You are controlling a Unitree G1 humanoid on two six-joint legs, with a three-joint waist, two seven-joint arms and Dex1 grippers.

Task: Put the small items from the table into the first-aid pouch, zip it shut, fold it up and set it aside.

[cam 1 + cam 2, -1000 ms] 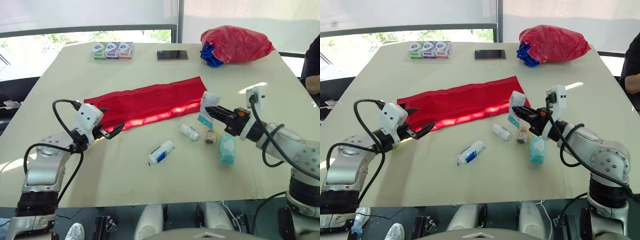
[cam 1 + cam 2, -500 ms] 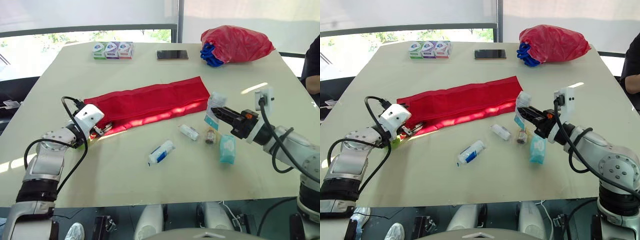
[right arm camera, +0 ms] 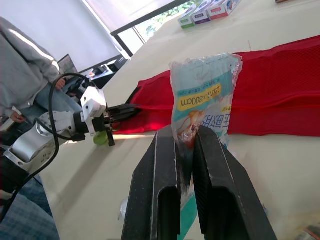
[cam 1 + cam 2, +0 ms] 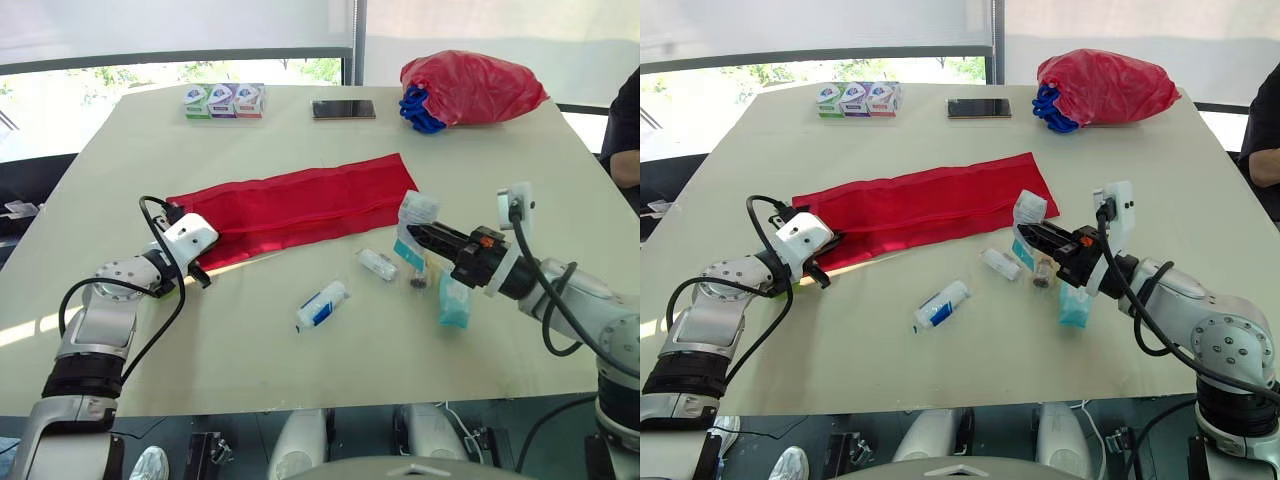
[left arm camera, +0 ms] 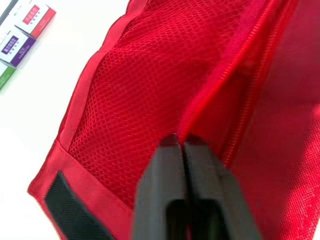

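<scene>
pouch [image 4: 300, 205] ×1, unfolded flat mid-worktop [image 4: 250, 350] | left pincer [image 5: 182, 145] clamped tight on its left end | right pincer [image 3: 185, 135] pinching 1 packet [image 3: 205, 90], raised near pouch's right end | loose nearby: 1 roll [image 4: 378, 264], 1 tube [image 4: 322, 304], 1 vial [image 4: 418, 279], 1 teal pack [image 4: 453, 302]

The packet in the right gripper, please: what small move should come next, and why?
Probably carry the packet left, toward the pouch: the right gripper is shut on it near the pouch's end, and the left gripper pinches the pouch's edge.

Right tool [image 4: 1028, 233] grips a packet [image 4: 1029, 209] near the red pouch [image 4: 920, 205].
</scene>
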